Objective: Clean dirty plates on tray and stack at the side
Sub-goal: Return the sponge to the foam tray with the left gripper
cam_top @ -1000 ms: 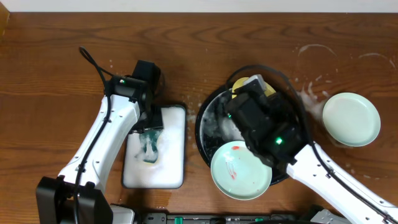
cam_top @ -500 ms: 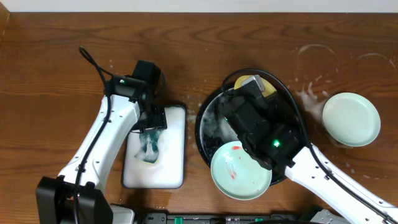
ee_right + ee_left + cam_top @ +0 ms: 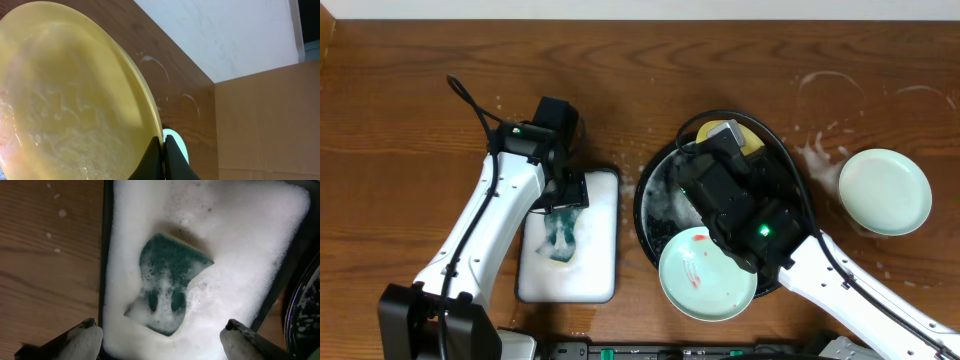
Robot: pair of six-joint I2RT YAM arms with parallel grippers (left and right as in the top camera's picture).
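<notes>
My right gripper [image 3: 163, 150] is shut on the rim of the yellow plate [image 3: 70, 100], which is wet and held tilted over the black tray [image 3: 645, 205]. From overhead only yellow edges of the plate [image 3: 705, 132] show beside the right wrist. A mint plate with red smears [image 3: 707, 274] lies on the tray's front rim. Another mint plate [image 3: 884, 191], with no smears, sits on the table at the right. My left gripper [image 3: 160, 342] is open, with foamy fingers [image 3: 85, 340], just above a green sponge [image 3: 170, 287].
The sponge lies in foam in a white rectangular dark-rimmed tray [image 3: 600, 290] to the left of the black tray. Foam splashes and wet rings mark the table at the far right [image 3: 820, 150]. A cardboard box [image 3: 265, 125] stands past the table edge.
My right arm has held still over the black tray with the yellow plate in it. The left arm has not moved.
</notes>
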